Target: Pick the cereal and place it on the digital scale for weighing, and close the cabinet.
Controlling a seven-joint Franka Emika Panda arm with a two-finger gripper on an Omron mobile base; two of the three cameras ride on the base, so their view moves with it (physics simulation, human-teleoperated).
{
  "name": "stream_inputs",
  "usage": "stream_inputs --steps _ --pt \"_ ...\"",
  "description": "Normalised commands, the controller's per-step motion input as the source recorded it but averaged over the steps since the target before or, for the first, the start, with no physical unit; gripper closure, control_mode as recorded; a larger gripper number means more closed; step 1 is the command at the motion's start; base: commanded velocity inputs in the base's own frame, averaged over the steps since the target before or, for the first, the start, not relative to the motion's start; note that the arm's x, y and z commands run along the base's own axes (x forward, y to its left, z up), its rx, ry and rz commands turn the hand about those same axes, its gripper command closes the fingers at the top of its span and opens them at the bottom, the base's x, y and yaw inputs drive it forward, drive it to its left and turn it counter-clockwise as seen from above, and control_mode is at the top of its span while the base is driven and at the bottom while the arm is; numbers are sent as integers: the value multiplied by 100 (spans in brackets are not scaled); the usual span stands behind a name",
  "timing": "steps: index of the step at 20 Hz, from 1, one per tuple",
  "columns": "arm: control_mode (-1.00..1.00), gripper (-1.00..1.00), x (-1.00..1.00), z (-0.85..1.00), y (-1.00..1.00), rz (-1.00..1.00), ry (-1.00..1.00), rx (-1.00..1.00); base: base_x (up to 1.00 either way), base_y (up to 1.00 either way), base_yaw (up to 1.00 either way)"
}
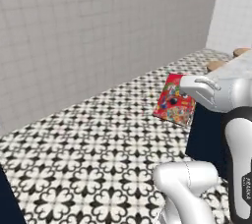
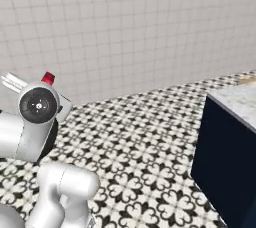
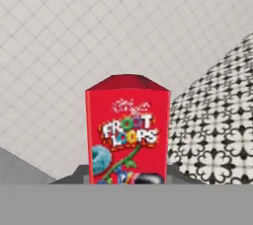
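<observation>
Hand view shows our gripper (image 1: 189, 101) clenched on the Froot Loops cereal box (image 3: 127, 132), lifted clear of the floor — scale placement and cabinet closing remain, we judge.

Cereal (image 3: 127, 130) — glossy printed cardboard

Open patterned floor (image 1: 88, 149) ahead; navy counter block (image 2: 225, 172) obstructing the right.

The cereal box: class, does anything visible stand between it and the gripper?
No. The cereal is already clamped in the gripper, held in the air above the patterned floor; nothing sits between them.
</observation>
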Motion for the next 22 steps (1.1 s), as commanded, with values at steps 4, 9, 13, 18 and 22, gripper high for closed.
stream_inputs --steps 4,9,13,18,22 --pt "100 100 0 0 0 0 0 0 0 11 -100" --pt "100 100 0 0 0 0 0 0 60 28 -76" --pt "100 100 0 0 0 0 0 0 100 59 -43" --pt "100 100 0 0 0 0 0 0 81 28 -36" --pt "100 100 0 0 0 0 0 0 74 -3 -29"
